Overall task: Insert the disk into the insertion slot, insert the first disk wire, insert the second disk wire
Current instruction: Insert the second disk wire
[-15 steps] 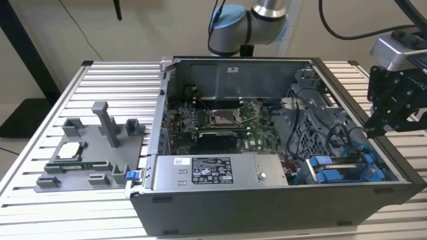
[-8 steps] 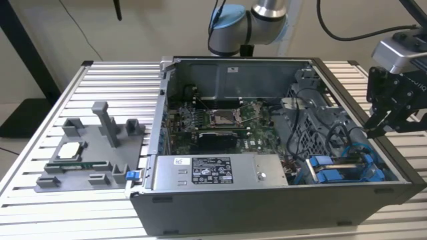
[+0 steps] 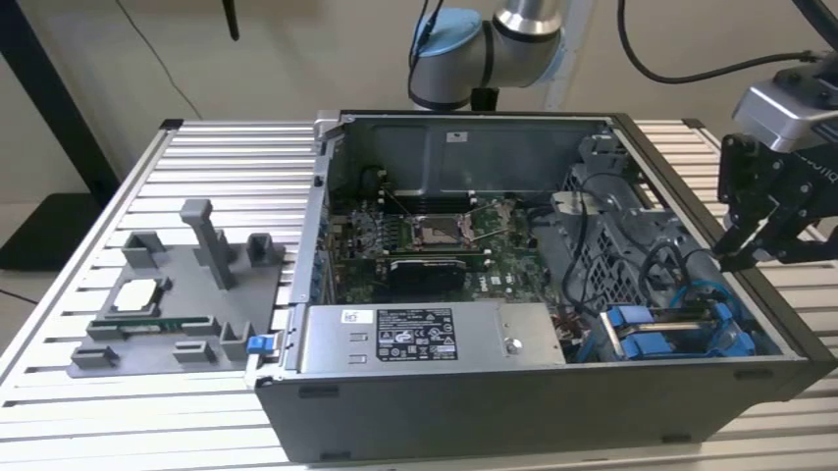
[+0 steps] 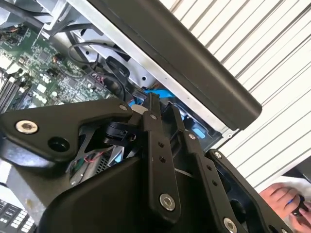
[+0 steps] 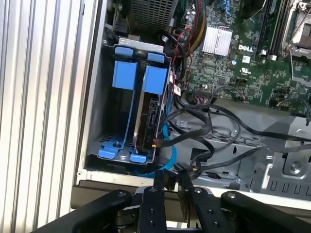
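The disk (image 5: 149, 116) stands on edge in the slot (image 5: 97, 107), a box of dull grey sheet metal in the corner of the case (image 3: 524, 412) at the exterior view's right. We see the disk's dark narrow side, held between smooth bright blue plastic tabs (image 5: 125, 75). A thin blue cable (image 5: 171, 151) loops from beside it, and round black cables (image 5: 218, 121) trail away over the perforated metal. The pincer (image 5: 171, 183), matt black with bolted links, hangs just over the case wall beside the slot. It is open and has hold of nothing. Further in lies the green board (image 3: 433, 235) with a finned silver heat sink (image 5: 216, 40) and white print too small for us to make out. A grey power box (image 3: 419, 336) sits at the case's near side, bearing a black label with white print and a small white sticker. The case rests on a table (image 3: 223, 167) of ribbed aluminium slats, with a grey moulded fixture (image 3: 196, 285) close beside the case at the exterior view's left.
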{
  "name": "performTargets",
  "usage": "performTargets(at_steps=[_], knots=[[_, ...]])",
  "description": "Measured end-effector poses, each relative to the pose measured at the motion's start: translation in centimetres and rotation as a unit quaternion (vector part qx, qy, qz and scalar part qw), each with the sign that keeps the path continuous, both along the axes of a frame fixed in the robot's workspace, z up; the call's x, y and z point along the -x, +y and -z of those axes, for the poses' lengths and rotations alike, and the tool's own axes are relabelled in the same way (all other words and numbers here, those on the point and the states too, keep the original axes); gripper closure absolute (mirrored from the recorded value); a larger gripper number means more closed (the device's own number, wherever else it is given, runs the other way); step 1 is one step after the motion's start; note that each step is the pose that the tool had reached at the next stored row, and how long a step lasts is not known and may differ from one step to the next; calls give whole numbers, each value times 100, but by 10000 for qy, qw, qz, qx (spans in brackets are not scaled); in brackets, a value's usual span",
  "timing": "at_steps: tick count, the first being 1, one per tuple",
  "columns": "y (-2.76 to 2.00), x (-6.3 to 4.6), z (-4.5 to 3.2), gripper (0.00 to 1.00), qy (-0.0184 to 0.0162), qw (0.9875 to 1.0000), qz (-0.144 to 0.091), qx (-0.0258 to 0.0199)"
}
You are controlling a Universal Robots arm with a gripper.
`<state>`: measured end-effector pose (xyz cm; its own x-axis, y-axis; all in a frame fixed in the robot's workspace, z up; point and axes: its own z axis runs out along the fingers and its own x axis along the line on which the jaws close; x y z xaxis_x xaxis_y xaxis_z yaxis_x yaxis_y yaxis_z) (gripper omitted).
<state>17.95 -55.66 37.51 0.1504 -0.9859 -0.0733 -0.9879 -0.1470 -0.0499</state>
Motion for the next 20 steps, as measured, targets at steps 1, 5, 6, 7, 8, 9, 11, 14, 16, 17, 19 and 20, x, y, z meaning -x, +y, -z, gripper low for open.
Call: performTargets(at_steps=[1, 5, 6, 7, 8, 9, 11, 14, 16, 17, 19, 20], knots=[[-8, 0, 0, 0, 0, 10000, -6, 0], [-15, 1, 3, 0, 0, 10000, -14, 0], [-16, 1, 6, 0, 0, 10000, -15, 0], [-16, 1, 9, 0, -2, 10000, -15, 0], [-16, 0, 11, 0, -3, 10000, -15, 0], [-16, 1, 11, 0, -4, 10000, -15, 0], [-16, 1, 13, 100, -9, 10000, -15, 0], [-16, 1, 15, 100, -20, 10000, -15, 0], [-16, 1, 16, 100, -27, 10000, -15, -1], [-16, 1, 15, 100, -30, 10000, -15, -5], [-18, 3, 16, 100, -34, 10000, -15, -16], [-18, 3, 16, 100, -34, 10000, -15, -17]])
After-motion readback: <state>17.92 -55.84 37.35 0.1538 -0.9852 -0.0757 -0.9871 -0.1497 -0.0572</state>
